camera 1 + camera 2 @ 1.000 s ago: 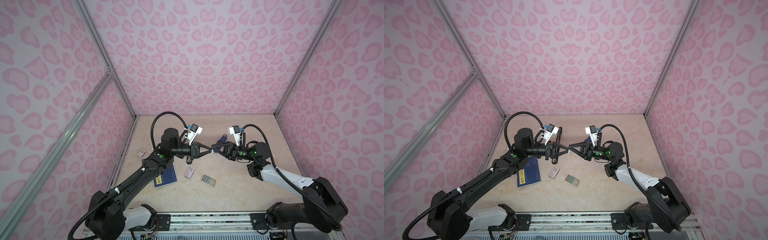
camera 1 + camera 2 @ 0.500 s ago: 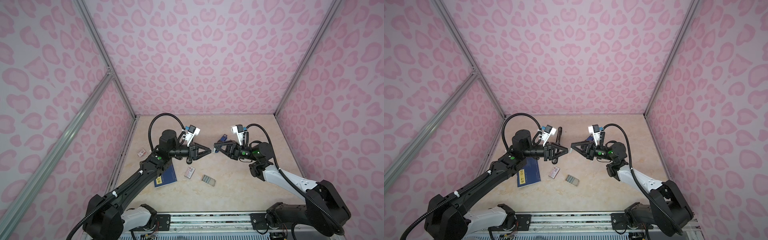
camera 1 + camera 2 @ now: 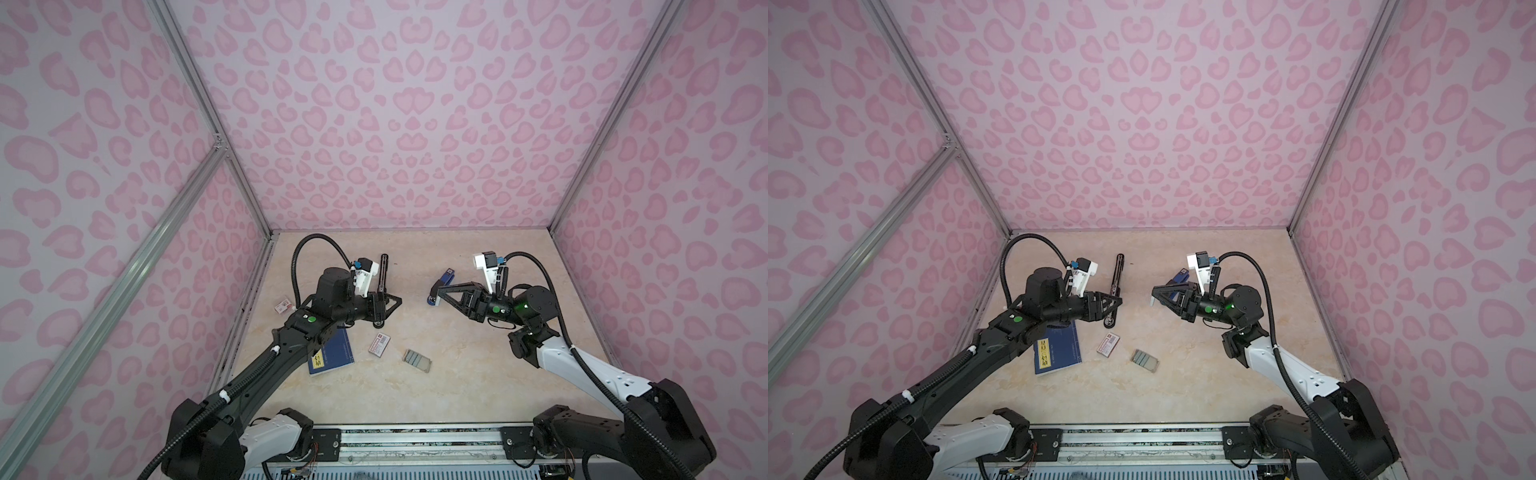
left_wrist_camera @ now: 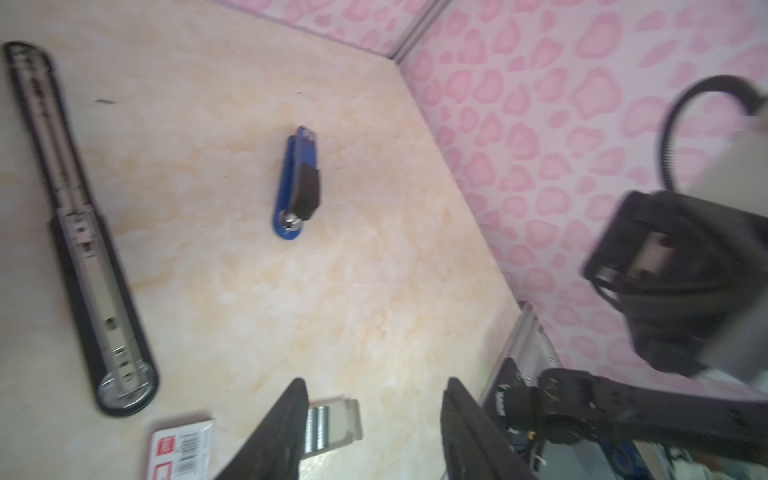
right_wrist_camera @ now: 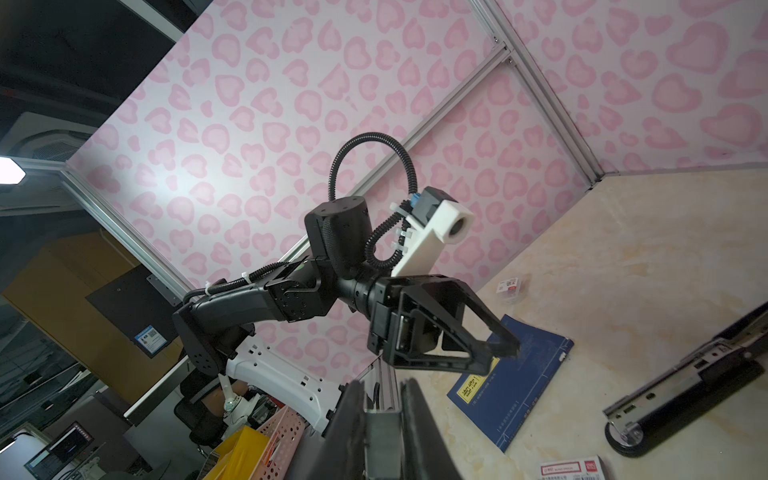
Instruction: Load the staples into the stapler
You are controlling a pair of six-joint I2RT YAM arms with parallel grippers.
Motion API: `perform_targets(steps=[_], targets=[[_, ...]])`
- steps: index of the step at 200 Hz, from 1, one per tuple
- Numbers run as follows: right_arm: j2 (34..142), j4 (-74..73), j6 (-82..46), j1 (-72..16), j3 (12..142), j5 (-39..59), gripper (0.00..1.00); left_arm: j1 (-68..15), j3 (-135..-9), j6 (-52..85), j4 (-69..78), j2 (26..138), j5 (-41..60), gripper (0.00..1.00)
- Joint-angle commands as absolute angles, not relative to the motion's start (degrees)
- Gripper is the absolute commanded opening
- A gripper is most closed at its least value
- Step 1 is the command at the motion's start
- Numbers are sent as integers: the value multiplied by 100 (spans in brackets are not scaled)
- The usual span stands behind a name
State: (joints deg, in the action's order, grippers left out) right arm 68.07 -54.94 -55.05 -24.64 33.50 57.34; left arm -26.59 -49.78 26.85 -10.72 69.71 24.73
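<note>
1. Staples point(image 3: 417, 359) first: in both top views they lie on the surface point(image 3: 478, 374) in front of the arms, just beside the white-and-red box point(image 3: 380, 344) and well apart from both hands. A second ago your two hands met tip to tip over the middle; now they have parted. The left hand point(image 3: 395, 305) has drawn back over the near end of the black stapler point(image 3: 381, 274), which lies opened flat. The right hand point(image 3: 432, 297) hangs over the blue stapler point(image 3: 442, 280).
2. Left wrist view: the left hand's fingers point(image 4: 286, 428) stand roughly half apart with nothing between them. They were shut a second ago, so you have just let go. The staples point(image 4: 320, 430) peek out beside one finger, and the black stapler's point(image 4: 83, 232) channel lies exposed.
3. Right wrist view: the right hand point(image 5: 383, 384) stays pinched almost closed. Something grey sits in the narrow gap, but you can't tell whether it is a strip. Opposite, the left hand point(image 5: 505, 353) shows empty.
4. My read: that looked like a handover. If the right hand holds a strip, the black stapler's channel is next; if not, loading hasn't begun.
</note>
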Motion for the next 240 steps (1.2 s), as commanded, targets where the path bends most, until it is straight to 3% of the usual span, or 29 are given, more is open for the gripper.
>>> perform_targets(steps=[1,96,166,240], targets=[[6645,-4866,-5016,-2465,3272,5677,19,-2637,-5160,2513,-1978,7406,1002,56],[6386,-4493,-4799,-2464,3026,5519,20,-2637,-6481,2353,-1852,10069,-514,58],[5967,-3880,-4485,-2469,2971,5456,19,-2629,-7673,2358,-2197,11529,-310,57],[5906,-3850,-4458,-2461,2909,5388,19,-2805,-7567,2718,-2079,11474,412,50]])
